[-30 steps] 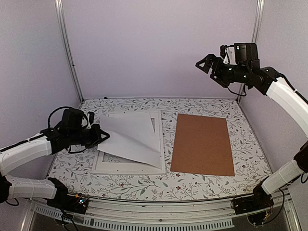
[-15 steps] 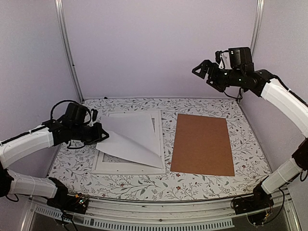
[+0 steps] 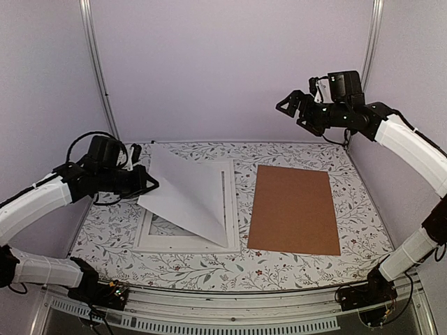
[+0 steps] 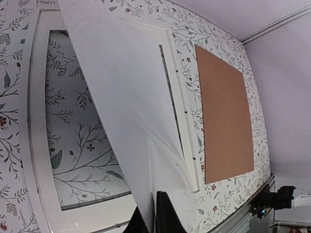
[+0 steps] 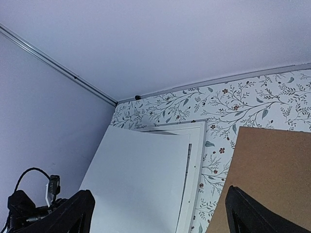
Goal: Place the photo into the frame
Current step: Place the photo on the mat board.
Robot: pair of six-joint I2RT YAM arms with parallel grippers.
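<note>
The photo [image 3: 188, 195], printed side hidden, covers part of the frame [image 3: 183, 244].

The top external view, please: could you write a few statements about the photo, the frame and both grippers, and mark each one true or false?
1. The left gripper holds the photo by one edge, slanted above the frame. True.
2. The brown backing board lies inside the frame. False: it lies flat on the table, to the right of the frame and apart from it.
3. The right gripper is shut on the backing board. False: it is open, high in the air, and holds nothing.
4. The photo shows only a plain white side in this view. True.
</note>
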